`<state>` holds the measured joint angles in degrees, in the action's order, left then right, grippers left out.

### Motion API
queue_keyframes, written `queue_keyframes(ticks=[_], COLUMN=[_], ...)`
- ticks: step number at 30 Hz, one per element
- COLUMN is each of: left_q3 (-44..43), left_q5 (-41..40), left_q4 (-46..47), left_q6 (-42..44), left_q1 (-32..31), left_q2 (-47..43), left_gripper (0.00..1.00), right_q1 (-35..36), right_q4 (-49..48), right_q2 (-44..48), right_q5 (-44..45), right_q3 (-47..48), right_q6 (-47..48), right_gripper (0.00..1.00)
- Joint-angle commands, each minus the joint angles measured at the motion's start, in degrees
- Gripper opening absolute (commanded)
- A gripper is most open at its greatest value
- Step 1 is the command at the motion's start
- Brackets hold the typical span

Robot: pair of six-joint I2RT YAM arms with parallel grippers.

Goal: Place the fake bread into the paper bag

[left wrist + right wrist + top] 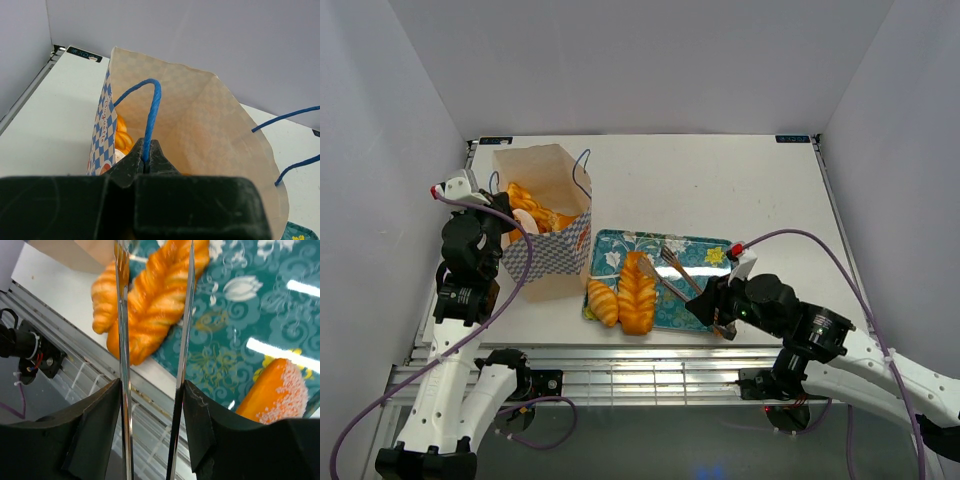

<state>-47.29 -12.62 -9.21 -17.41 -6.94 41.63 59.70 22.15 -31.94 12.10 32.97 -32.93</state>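
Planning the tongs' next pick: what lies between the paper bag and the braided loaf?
A croissant, close beside the braided loaf and right of the paper bag; the top view shows it.

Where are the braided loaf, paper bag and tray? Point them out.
braided loaf [638, 295], top view, its middle.
paper bag [548, 258], top view, checkered side.
tray [616, 242], top view, far-left corner.

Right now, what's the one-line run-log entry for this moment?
left pincer: shut on paper bag handle | right pincer: holds tongs, open, near braided loaf
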Motion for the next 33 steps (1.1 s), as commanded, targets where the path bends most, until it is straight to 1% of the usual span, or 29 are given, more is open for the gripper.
queue_keyframes(ticks=[1, 3, 8, 15, 19, 25, 29, 33], left_q3=[0.4, 0.4, 0.4, 0.4, 0.4, 0.4, 0.4, 0.4], left_q5=[1.2, 1.2, 2.0, 1.5, 1.7, 1.5, 1.5, 1.9], left_q4=[-0.3, -0.3, -0.2, -0.1, -0.2, -0.2, -0.1, -0.1], left_q6=[0.3, 0.3, 0.2, 0.2, 0.4, 0.4, 0.4, 0.4], left_q1=[-0.4, -0.4, -0.5, -0.8, -1.0, -1.2, -1.3, -1.3], left_q2=[-0.1, -0.3, -0.2, -0.6, -0.5, -0.8, -0.9, -1.0], left_gripper=[0.0, 0.0, 0.0, 0.0, 0.0, 0.0, 0.0, 0.0], right_q1=[0.2, 0.2, 0.2, 0.2, 0.2, 0.2, 0.2, 0.2], right_q4=[0.3, 0.1, -2.6, -8.8, -11.9, -12.7, -15.1, -15.4], right_q2=[2.4, 3.2, 3.0, -1.6, -4.1, -7.1, -8.2, -9.4], right_q5=[-2.5, -2.6, -2.3, -4.4, -5.2, -4.9, -6.3, -5.4], right_q3=[-3.9, -5.4, -9.1, -11.8, -12.1, -11.2, -11.1, -10.2], right_q6=[-9.7, -12.6, -15.8, -18.1, -18.5, -18.7, -19.0, -18.9], right_gripper=[0.57, 0.56, 0.56, 0.55, 0.54, 0.53, 0.53, 0.53])
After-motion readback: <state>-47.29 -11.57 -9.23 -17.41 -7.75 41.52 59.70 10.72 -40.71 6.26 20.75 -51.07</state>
